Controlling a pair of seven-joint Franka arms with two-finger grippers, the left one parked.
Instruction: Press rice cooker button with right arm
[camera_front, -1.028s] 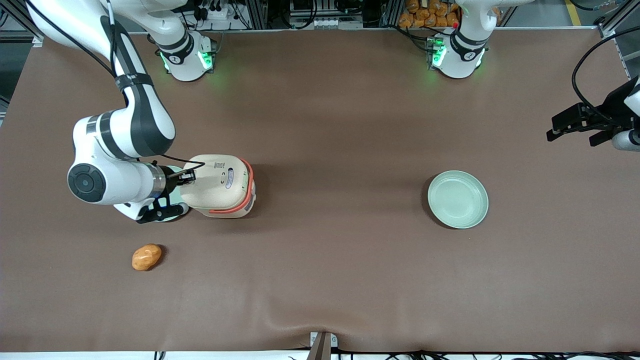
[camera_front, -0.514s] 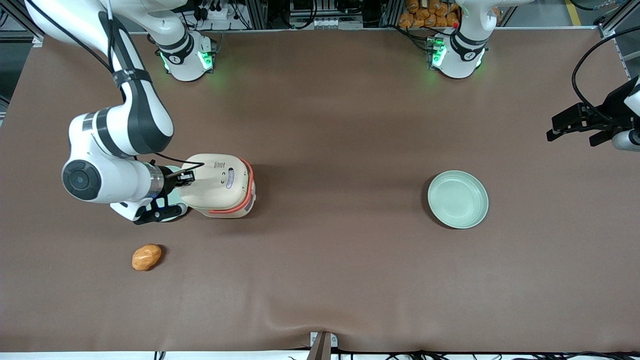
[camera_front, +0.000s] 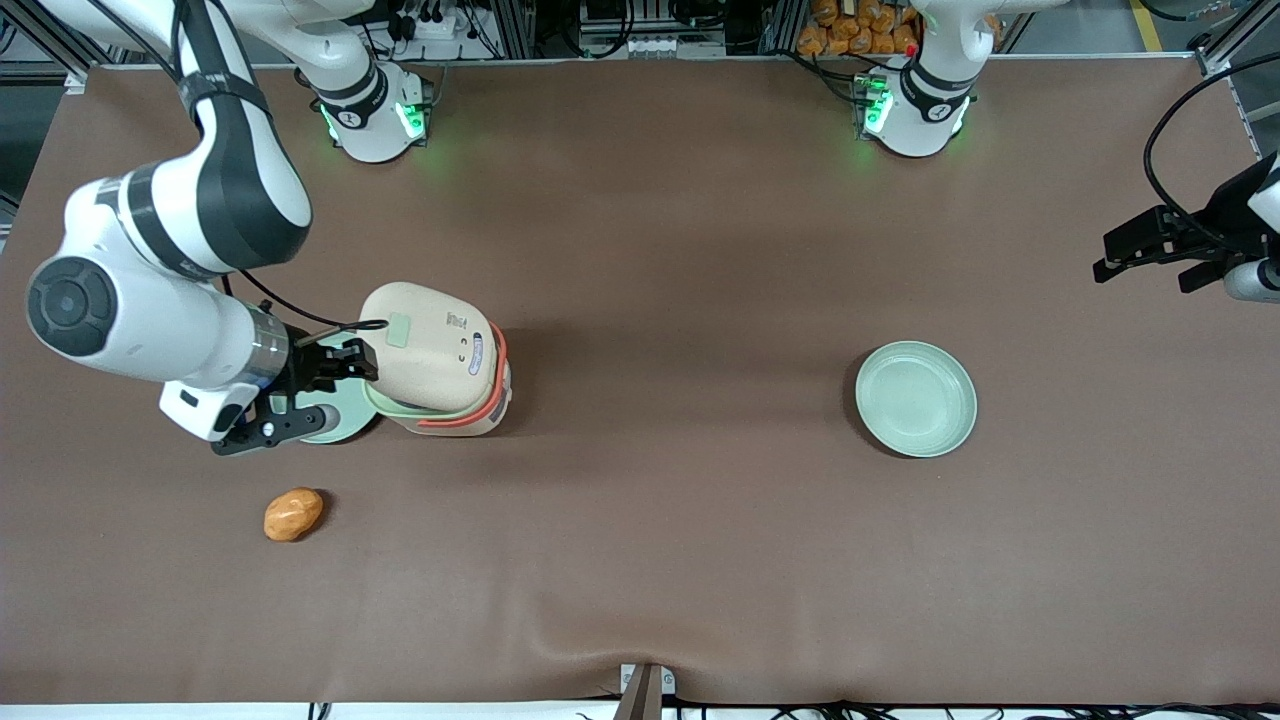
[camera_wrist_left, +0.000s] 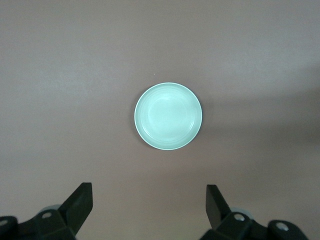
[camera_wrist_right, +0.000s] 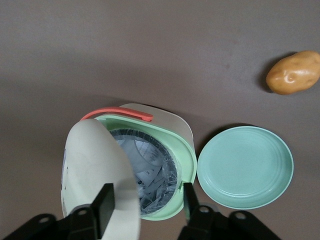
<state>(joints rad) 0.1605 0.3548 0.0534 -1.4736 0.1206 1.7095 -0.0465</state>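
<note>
The cream rice cooker (camera_front: 455, 412) with its coral handle band stands toward the working arm's end of the table. Its lid (camera_front: 430, 345) is tilted up and open. The small pale-green button (camera_front: 399, 330) shows on the lid, near the edge closest to my gripper. My right gripper (camera_front: 345, 362) is open and empty, beside the cooker and a little apart from the button. In the right wrist view the gripper (camera_wrist_right: 147, 210) hovers over the open cooker (camera_wrist_right: 185, 145), with the raised lid (camera_wrist_right: 97, 170) and the dark inner pot (camera_wrist_right: 150, 172) with crumpled clear wrap in it.
A pale-green plate (camera_front: 335, 418) lies on the table under my gripper, beside the cooker; it also shows in the right wrist view (camera_wrist_right: 245, 167). A potato (camera_front: 293, 513) lies nearer the front camera. A second pale-green plate (camera_front: 915, 398) lies toward the parked arm's end.
The gripper has drawn back from the lid and away from the cooker. The lid has sprung up and open, and the button is uncovered.
</note>
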